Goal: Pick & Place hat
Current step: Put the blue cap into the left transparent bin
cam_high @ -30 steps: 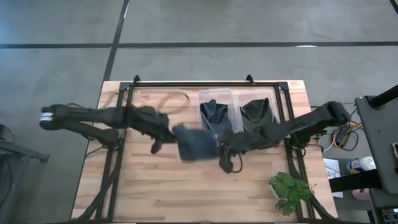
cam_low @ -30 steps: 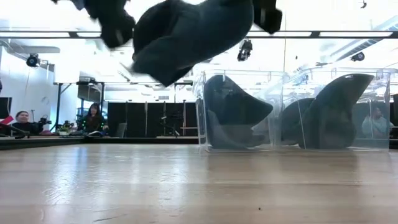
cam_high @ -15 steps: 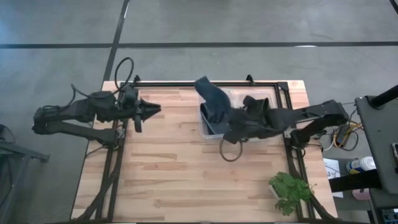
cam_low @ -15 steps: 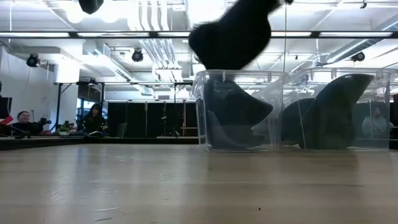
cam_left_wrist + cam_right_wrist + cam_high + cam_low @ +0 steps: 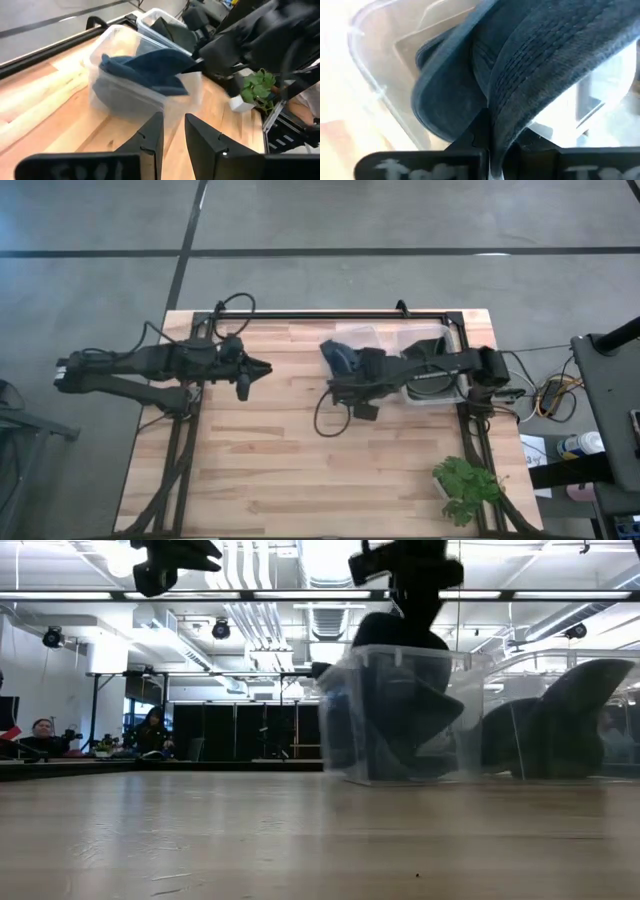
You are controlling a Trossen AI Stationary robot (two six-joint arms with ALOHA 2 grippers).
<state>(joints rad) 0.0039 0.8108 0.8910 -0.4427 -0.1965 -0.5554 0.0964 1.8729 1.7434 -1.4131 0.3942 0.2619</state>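
Hat going into clear bin, right arm at work.

Potted green plant [image 5: 463, 488] stood at the near right corner of the pale wooden table [image 5: 300, 470]. Farther in, the right gripper [image 5: 345, 380] reached over the transparent plastic bin [image 5: 352, 343], its fingers closed on the dark blue denim cap [image 5: 150, 70], which lay across the bin's rim and draped down inside, on top of another dark hat [image 5: 445, 105]. The left gripper [image 5: 262, 369] hung above the table's left half, well apart from the bin, its 2 fingers [image 5: 152, 137] slightly parted and holding nothing. Just beside the first bin on the right sat a second clear bin [image 5: 432, 340] with a dark folded hat [image 5: 575, 715] in it.
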